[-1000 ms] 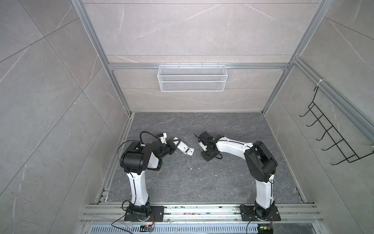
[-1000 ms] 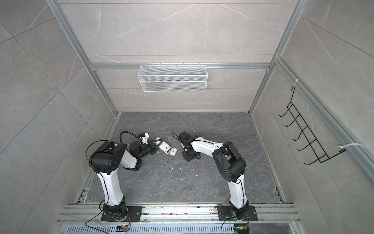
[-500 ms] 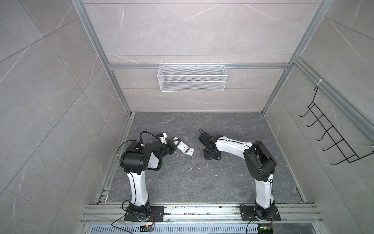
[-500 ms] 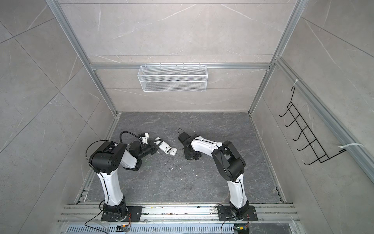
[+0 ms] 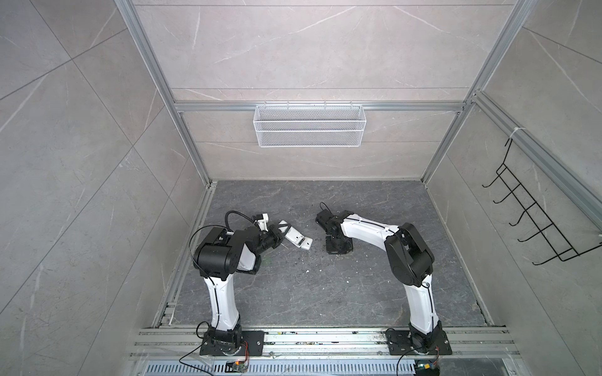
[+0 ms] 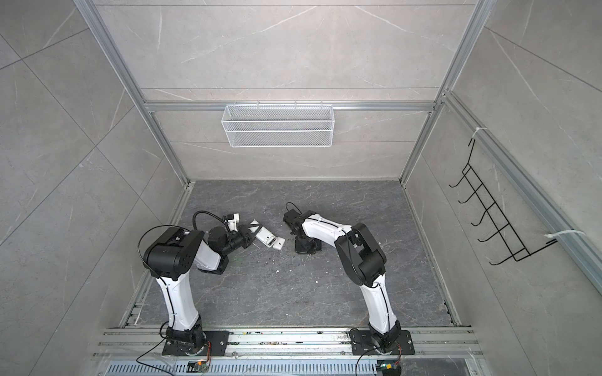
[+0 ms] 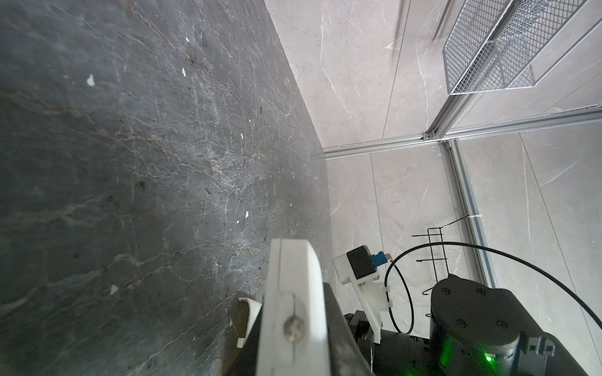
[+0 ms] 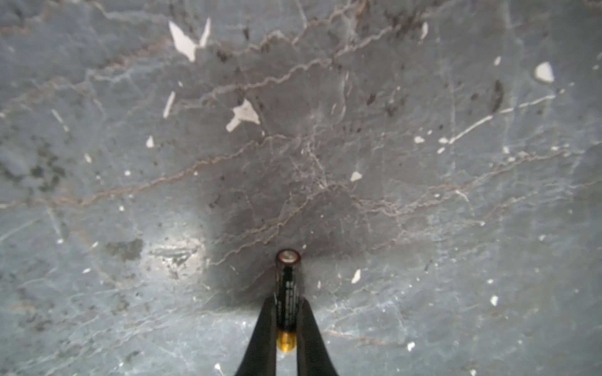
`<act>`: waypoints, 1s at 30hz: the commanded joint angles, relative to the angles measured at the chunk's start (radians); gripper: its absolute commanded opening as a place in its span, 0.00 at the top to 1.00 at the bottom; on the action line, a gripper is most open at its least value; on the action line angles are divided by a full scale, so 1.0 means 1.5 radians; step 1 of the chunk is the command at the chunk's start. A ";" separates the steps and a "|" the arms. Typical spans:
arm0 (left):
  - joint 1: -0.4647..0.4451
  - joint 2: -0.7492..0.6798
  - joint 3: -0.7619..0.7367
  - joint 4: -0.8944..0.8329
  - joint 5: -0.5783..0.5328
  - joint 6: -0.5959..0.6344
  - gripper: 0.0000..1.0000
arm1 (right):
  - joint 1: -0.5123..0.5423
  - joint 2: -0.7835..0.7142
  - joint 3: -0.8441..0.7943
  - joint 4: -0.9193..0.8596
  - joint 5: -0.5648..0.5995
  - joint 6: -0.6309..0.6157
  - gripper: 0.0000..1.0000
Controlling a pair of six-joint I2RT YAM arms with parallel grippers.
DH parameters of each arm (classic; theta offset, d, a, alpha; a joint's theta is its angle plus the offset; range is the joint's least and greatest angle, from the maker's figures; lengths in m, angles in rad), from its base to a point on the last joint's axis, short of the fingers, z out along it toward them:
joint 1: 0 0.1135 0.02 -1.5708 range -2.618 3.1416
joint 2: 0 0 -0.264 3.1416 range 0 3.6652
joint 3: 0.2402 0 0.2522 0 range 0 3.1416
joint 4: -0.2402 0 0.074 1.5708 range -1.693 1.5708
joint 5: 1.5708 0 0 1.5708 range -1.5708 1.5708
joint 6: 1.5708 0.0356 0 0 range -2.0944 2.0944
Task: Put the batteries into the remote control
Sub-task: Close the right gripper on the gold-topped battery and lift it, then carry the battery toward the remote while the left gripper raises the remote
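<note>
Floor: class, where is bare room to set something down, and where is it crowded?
Free: the back strip of floor below the back wall, and the front stretch between both arm bases. Crowded: between the remote and right gripper.

A: R wrist cam, what's in frame?
B: One battery (image 8: 288,286), clamped in the right gripper (image 8: 287,301). Black fingers (image 8: 260,335) pinch it on both sides, approx mid-body.
A: Orientation?
B: Lengthwise btw the fingers. Copper-orange band end is the far one, down btw the fingers; flat silver end faces up toward the cam.
A: Touching the surface?
B: Can't tell. Dark shadow (image 8: 260,211) spreads right under the tip.
A: Anything else?
B: Grey veined stone w/ white chips (image 8: 243,114) scattered all over, plus a pale glare patch (image 8: 177,252) beside the shadow. Pic's a bit soft.
</note>
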 commanded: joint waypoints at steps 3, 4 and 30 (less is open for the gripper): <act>-0.012 -0.029 0.011 0.039 -0.002 0.019 1.00 | -0.005 0.005 -0.058 0.049 -0.039 0.042 0.92; -0.016 -0.032 0.009 0.038 -0.021 0.025 1.00 | -0.008 -0.004 -0.066 0.075 -0.059 0.045 0.92; -0.104 0.041 0.115 0.039 -0.055 -0.070 1.00 | -0.115 -0.204 -0.241 0.293 -0.295 0.163 0.91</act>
